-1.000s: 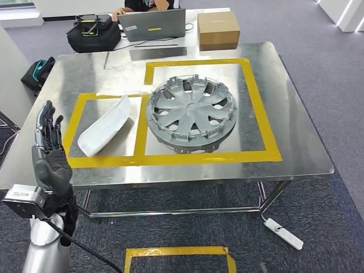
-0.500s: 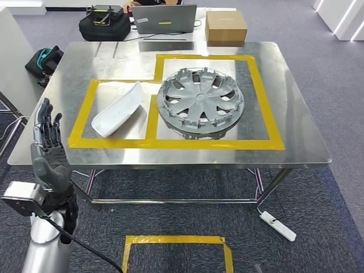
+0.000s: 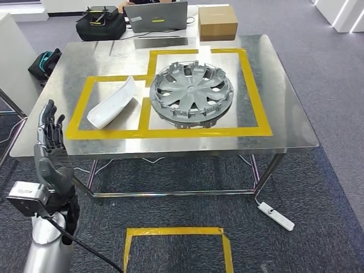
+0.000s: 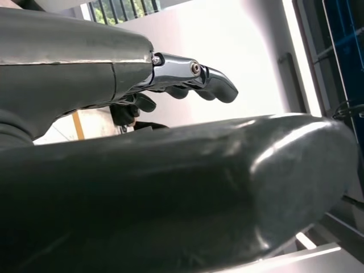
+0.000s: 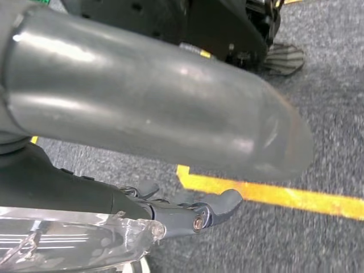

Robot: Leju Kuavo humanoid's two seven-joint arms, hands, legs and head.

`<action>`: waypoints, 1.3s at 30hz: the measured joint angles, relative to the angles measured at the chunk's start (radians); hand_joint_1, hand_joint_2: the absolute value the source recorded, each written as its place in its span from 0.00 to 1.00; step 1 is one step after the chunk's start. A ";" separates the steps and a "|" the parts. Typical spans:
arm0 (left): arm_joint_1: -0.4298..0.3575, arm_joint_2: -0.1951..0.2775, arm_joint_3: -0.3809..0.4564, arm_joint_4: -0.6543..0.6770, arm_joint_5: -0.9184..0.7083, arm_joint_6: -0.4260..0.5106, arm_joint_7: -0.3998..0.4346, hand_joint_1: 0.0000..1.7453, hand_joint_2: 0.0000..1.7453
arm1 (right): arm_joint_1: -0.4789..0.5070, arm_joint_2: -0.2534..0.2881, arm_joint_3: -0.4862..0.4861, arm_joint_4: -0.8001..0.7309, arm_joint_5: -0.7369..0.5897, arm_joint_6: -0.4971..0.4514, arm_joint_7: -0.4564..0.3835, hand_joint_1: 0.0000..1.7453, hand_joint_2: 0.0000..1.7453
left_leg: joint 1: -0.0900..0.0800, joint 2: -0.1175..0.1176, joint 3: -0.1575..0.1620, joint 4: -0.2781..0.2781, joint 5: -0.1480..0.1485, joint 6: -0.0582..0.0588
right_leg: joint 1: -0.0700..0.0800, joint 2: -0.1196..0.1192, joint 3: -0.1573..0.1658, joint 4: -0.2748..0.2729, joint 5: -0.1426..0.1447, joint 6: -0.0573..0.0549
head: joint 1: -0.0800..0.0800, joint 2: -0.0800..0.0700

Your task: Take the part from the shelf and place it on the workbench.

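On the steel table point(image 3: 283, 114) in the upper half of the head view, two parts already lie inside the yellow tape frames: a grey wheel cover point(image 3: 191, 93) in the bigger frame at the centre and a white curved part point(image 3: 111, 102) in the smaller frame to its left, near each other but apart. No shelf is seen from this side, so I cannot tell which part the task means, or whether one more part must be fetched; I judge that the placing is mostly done for these two, because each part sits fully inside its frame and no hand touches them. At the lower left of the head view the left hand point(image 3: 52, 159) is raised in front of the table edge, palm turned inward, fingers stretched upward and a little apart, and it holds nothing. The left wrist view agrees: its fingers point(image 4: 206, 85) are extended in free air. The right hand point(image 5: 141, 148) hangs low over the grey carpet point(image 5: 326, 142) and a line of yellow tape point(image 5: 278, 193); its fingers are almost straight, with nothing between them, so it is released too. At the far edge of the table a laptop point(image 3: 156, 16), a cardboard box point(image 3: 218, 21) and a black bag point(image 3: 100, 24) stand, and a white power strip point(image 3: 276, 216) lies on the floor at the lower right.
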 joint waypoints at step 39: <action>0.014 0.002 0.009 0.004 -0.029 0.014 0.007 0.00 0.00 | -0.001 0.006 -0.001 0.001 0.004 -0.021 -0.002 0.00 0.00 | 0.039 0.002 -0.109 0.277 -0.127 -0.079 | -0.027 0.044 -0.079 0.042 0.044 0.002 | -0.004 0.000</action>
